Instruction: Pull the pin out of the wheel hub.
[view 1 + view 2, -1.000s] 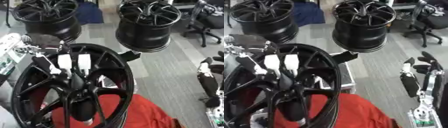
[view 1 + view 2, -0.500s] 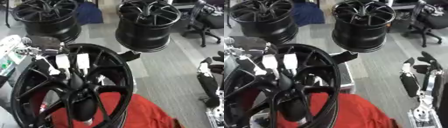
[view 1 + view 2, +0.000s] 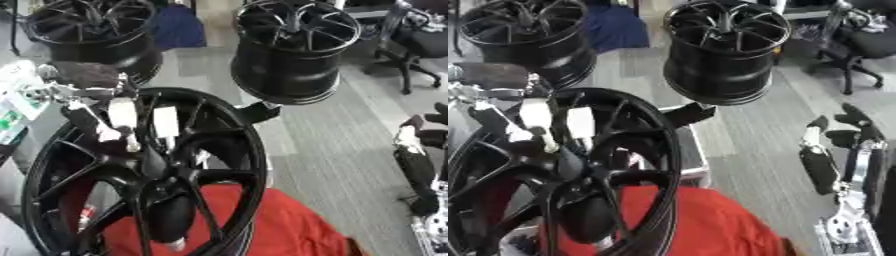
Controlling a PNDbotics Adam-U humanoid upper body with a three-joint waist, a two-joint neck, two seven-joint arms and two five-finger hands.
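Observation:
A large black spoked wheel [image 3: 223, 150] stands tilted in the foreground, its hub [image 3: 156, 161] near the middle. My left hand [image 3: 122, 114] reaches in from the upper left, and its dark fingers [image 3: 165, 121] close on one of two white-headed pins at the hub. This pin [image 3: 549, 144] shows just above the hub, pinched between the thumb and fingers. My right hand [image 3: 822, 167] hangs idle at the right edge, fingers relaxed, holding nothing.
A red cloth [image 3: 284, 225] lies under the wheel. Two more black wheels stand behind, one at the back left [image 3: 92, 30] and one at the back centre [image 3: 293, 50]. An office chair [image 3: 418, 45] is at the far right on grey floor.

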